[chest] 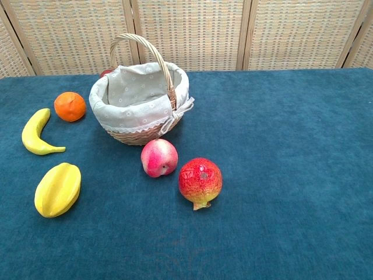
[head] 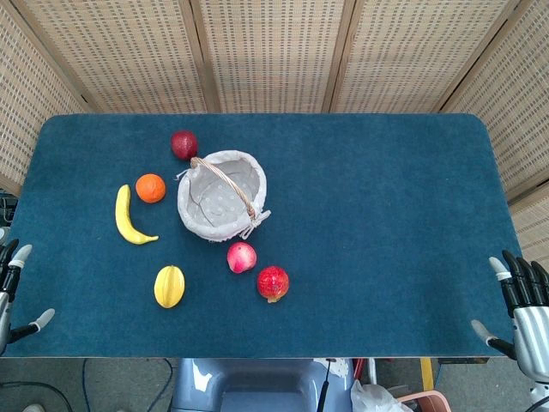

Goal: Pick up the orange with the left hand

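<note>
The orange (head: 150, 188) lies on the blue table, left of the basket and just right of the banana's upper end; the chest view shows the orange (chest: 70, 107) at the far left. My left hand (head: 10, 287) hangs at the table's near left corner, fingers spread, holding nothing, well below and left of the orange. Off the near right corner, my right hand (head: 521, 307) is also spread and empty. Neither hand appears in the chest view.
A cloth-lined wicker basket (head: 199, 220) stands right of the orange. A banana (head: 127, 218), a yellow starfruit (head: 169, 286), a pink peach (head: 241, 257), a pomegranate (head: 273, 283) and a dark red apple (head: 184, 144) lie around it. Woven screens stand behind the table.
</note>
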You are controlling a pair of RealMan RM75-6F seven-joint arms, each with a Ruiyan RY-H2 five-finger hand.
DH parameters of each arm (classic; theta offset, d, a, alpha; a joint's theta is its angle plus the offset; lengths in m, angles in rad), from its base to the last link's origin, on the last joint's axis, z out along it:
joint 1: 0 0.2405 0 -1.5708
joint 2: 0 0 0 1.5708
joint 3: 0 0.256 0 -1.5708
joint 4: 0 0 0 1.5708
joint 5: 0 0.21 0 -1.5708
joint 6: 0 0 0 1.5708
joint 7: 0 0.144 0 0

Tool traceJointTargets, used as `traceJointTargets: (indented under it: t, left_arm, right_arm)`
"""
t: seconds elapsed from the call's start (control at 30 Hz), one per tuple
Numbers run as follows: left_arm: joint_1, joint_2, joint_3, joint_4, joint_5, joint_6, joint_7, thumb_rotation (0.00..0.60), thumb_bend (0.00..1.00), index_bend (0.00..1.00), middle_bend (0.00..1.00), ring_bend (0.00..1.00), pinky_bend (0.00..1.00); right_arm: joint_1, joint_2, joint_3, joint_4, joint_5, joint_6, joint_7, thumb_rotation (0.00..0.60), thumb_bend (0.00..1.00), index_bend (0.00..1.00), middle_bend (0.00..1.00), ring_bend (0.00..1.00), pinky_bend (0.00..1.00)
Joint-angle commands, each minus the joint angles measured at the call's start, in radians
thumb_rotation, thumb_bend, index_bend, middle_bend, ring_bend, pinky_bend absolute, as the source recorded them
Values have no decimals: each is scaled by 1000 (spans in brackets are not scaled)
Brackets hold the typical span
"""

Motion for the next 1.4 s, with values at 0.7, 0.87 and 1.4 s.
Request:
traceJointTargets:
  t: [0.7, 0.87, 1.4]
  left_arm:
    - [-594, -274, -228, 793, -209, -736, -409, 600, 0, 0, 0, 0, 0]
    - [-707, -408, -218, 1012, -201, -866, -524, 600, 0, 0, 0, 0, 0]
    - [-855, -687, -122, 1434, -126, -1003, -813, 600, 0, 20, 0, 0, 15]
  right_arm:
    - [57, -21, 54, 20, 132, -92, 6, 600, 0, 0, 0, 0, 0]
    - [74, -40, 63, 27, 182, -130, -39, 600, 0, 0, 0, 0, 0]
    - [94, -65, 77, 45, 252, -162, -85, 600, 0, 0, 0, 0, 0]
